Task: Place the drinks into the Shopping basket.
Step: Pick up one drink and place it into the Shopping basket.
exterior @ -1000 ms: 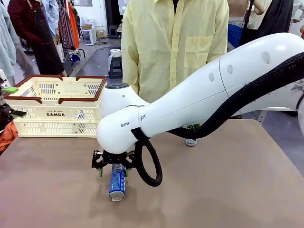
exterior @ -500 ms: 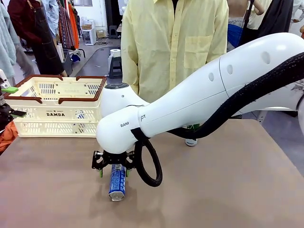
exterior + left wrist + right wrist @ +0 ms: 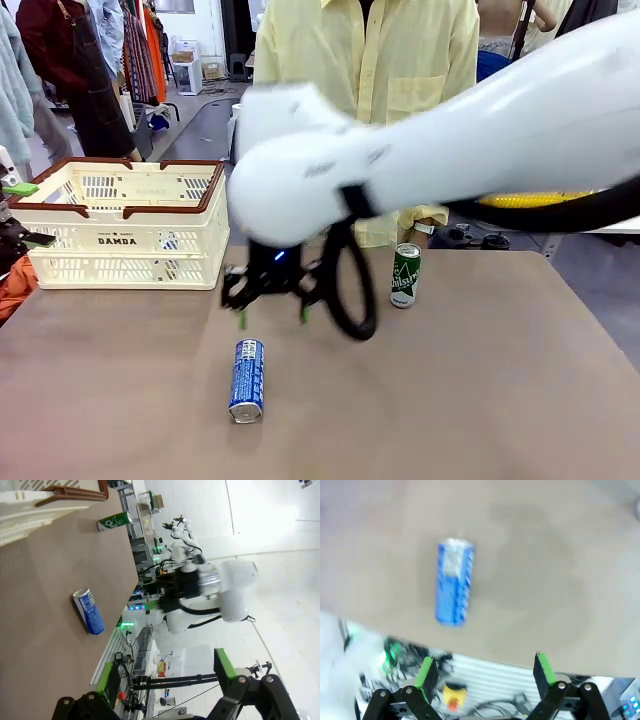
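Blue can (image 3: 247, 379) seemingly beneath right pincer (image 3: 273, 319)

You could read "DAMDA" in black capitals on the front wall of the Shopping basket (image 3: 117, 240). A smaller line above it was too fine for you to make out. The green can (image 3: 405, 275) carried white lettering up its side, too small to read with certainty. The blue can (image 3: 246, 378) bore white print you could not read. The dark print on the right arm (image 3: 480, 130) was smeared by blur.
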You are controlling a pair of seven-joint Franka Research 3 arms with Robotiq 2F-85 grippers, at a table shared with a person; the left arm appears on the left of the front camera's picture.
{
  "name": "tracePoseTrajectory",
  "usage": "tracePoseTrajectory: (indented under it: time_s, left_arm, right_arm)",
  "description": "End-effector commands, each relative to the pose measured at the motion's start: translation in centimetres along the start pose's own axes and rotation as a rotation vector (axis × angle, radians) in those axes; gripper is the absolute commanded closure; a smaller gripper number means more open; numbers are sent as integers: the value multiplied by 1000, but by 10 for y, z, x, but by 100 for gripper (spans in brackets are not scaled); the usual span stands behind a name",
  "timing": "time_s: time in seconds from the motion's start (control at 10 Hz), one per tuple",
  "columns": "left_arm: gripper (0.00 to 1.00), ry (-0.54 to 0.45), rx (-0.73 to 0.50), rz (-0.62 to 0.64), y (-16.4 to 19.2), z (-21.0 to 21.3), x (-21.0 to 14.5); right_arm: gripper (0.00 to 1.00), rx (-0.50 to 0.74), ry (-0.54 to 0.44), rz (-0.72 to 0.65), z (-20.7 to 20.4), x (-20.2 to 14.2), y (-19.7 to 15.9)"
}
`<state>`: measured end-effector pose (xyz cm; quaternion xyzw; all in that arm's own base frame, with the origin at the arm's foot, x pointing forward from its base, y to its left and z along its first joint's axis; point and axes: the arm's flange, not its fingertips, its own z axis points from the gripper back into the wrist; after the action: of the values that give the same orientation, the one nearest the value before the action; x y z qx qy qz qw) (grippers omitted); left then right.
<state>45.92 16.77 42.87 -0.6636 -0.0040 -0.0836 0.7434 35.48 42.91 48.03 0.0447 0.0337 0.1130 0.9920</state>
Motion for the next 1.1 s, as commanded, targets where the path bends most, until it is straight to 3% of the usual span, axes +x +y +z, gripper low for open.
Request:
tracePoseTrajectory:
  time_s: [0.0,0.1,0.3,0.6,0.8,0.9,1.0]
  left_arm:
    - [0,-3,-10,-8,-3,0,-2]
    - [0,-3,-10,-8,-3,0,-2]
    - [0,-3,-10,-8,-3,0,-2]
    - [0,-3,-10,-8,-3,0,-2]
    - [0,-3,-10,-8,-3,0,-2]
    - [0,-3,-10,-8,-3,0,-2]
    - [0,-3,-10,-8,-3,0,-2]
  right_arm:
    - [0,132,57,132,67,-51,-125]
    - [0,310,60,161,92,-70,-187]
    - [0,600,-8,95,123,-108,-304]
    - [0,993,-140,19,111,-143,-435]
    - [0,1192,-221,-174,67,-145,-483]
    - [0,1243,-290,-272,44,-145,-489]
    - [0,1084,-182,-107,88,-168,-490]
